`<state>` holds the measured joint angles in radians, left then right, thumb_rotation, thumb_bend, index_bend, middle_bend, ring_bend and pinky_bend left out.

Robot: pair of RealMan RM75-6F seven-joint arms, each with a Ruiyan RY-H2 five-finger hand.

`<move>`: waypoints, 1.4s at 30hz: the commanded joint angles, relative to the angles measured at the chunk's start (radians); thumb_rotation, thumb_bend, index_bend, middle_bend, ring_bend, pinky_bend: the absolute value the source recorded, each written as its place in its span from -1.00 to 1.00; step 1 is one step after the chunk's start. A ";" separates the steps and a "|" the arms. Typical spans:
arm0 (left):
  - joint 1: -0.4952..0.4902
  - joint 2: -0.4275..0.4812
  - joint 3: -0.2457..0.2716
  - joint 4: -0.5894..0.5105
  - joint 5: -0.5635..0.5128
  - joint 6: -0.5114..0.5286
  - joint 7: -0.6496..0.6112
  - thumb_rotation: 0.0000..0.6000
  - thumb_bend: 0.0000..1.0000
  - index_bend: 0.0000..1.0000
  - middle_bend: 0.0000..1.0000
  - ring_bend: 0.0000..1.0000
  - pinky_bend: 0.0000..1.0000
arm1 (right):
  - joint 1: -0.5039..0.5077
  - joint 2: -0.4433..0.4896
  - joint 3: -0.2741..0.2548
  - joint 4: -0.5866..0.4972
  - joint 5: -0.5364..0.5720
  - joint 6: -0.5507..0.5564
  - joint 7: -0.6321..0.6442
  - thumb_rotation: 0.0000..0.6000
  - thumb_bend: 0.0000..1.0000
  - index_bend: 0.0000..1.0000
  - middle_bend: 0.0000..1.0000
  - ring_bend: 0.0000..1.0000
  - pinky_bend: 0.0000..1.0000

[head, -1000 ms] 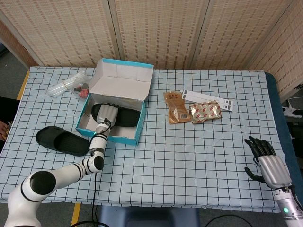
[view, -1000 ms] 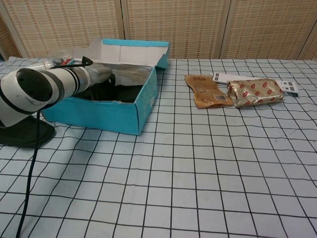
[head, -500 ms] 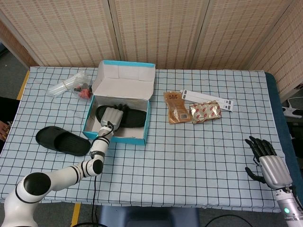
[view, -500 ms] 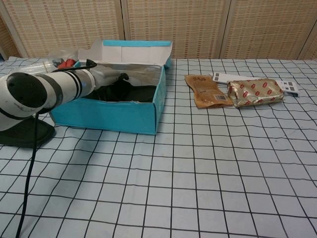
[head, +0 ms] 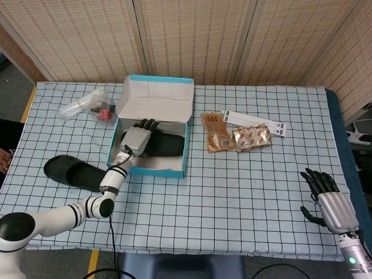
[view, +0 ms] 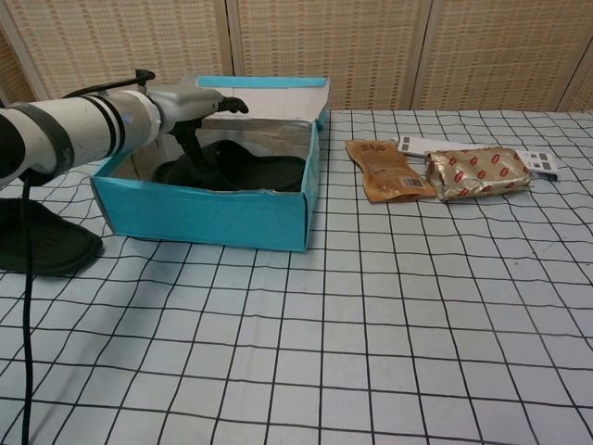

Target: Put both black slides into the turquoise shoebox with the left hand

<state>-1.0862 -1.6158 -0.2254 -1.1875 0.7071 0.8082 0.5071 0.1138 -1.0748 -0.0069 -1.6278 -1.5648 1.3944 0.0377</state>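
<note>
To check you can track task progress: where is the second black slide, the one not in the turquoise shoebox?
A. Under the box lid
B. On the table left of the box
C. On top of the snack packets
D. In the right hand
B: the second slide lies flat on the checked cloth to the left of the shoebox, while the first slide sits inside it.
</note>
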 commanded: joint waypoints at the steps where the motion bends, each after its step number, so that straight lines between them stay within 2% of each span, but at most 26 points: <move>1: 0.038 0.079 -0.001 -0.114 0.055 0.046 -0.023 1.00 -0.33 -1.00 -1.00 -1.00 -0.62 | -0.001 0.001 -0.001 -0.002 -0.003 0.002 0.001 1.00 -0.55 -1.00 -1.00 -1.00 -1.00; 4: 0.097 0.185 0.032 -0.280 0.107 0.100 -0.028 1.00 -0.33 -1.00 -1.00 -1.00 -0.63 | -0.005 0.005 -0.001 -0.004 -0.008 0.014 0.006 1.00 -0.55 -1.00 -1.00 -1.00 -1.00; 9: 0.201 0.312 0.118 -0.466 0.164 0.162 -0.042 1.00 -0.33 -1.00 -1.00 -1.00 -0.69 | -0.013 0.010 -0.002 -0.008 -0.031 0.044 0.018 1.00 -0.55 -1.00 -1.00 -1.00 -1.00; 13: 0.296 0.372 0.170 -0.542 0.251 0.243 -0.098 1.00 -0.34 -1.00 -1.00 -1.00 -0.75 | -0.031 0.021 -0.014 -0.013 -0.081 0.096 0.049 1.00 -0.55 -1.00 -1.00 -1.00 -1.00; 19: 0.376 0.465 0.195 -0.627 0.319 0.308 -0.144 1.00 -0.35 -1.00 -1.00 -1.00 -0.78 | -0.042 0.032 -0.022 -0.016 -0.101 0.120 0.067 1.00 -0.55 -1.00 -1.00 -1.00 -1.00; 23: 0.412 0.521 0.205 -0.666 0.326 0.324 -0.156 1.00 -0.35 -1.00 -1.00 -1.00 -0.81 | -0.044 0.035 -0.029 -0.016 -0.115 0.124 0.072 1.00 -0.55 -1.00 -1.00 -1.00 -1.00; 25: 0.430 0.539 0.218 -0.663 0.319 0.322 -0.155 1.00 -0.36 -1.00 -1.00 -1.00 -0.82 | -0.045 0.037 -0.033 -0.017 -0.122 0.124 0.076 1.00 -0.55 -1.00 -1.00 -1.00 -1.00; 30: 0.448 0.555 0.253 -0.608 0.253 0.240 -0.146 1.00 -0.40 -1.00 -1.00 -1.00 -0.86 | -0.047 0.038 -0.035 -0.017 -0.131 0.130 0.074 1.00 -0.55 -1.00 -1.00 -1.00 -1.00; 33: 0.449 0.528 0.262 -0.549 0.234 0.214 -0.121 1.00 -0.42 -1.00 -1.00 -1.00 -0.87 | -0.050 0.037 -0.036 -0.019 -0.135 0.137 0.070 1.00 -0.55 -1.00 -1.00 -1.00 -1.00; 38: 0.464 0.455 0.256 -0.414 0.253 0.202 -0.137 1.00 -0.42 -1.00 -1.00 -1.00 -0.87 | -0.058 0.034 -0.034 -0.017 -0.144 0.158 0.067 1.00 -0.55 -1.00 -1.00 -1.00 -1.00; 42: 0.468 0.428 0.252 -0.353 0.246 0.151 -0.170 1.00 -0.42 -1.00 -1.00 -1.00 -0.87 | -0.065 0.033 -0.033 -0.020 -0.149 0.172 0.054 1.00 -0.55 -1.00 -1.00 -1.00 -1.00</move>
<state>-0.6228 -1.1700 0.0277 -1.5648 0.9548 0.9839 0.3524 0.0505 -1.0408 -0.0409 -1.6471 -1.7118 1.5625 0.0954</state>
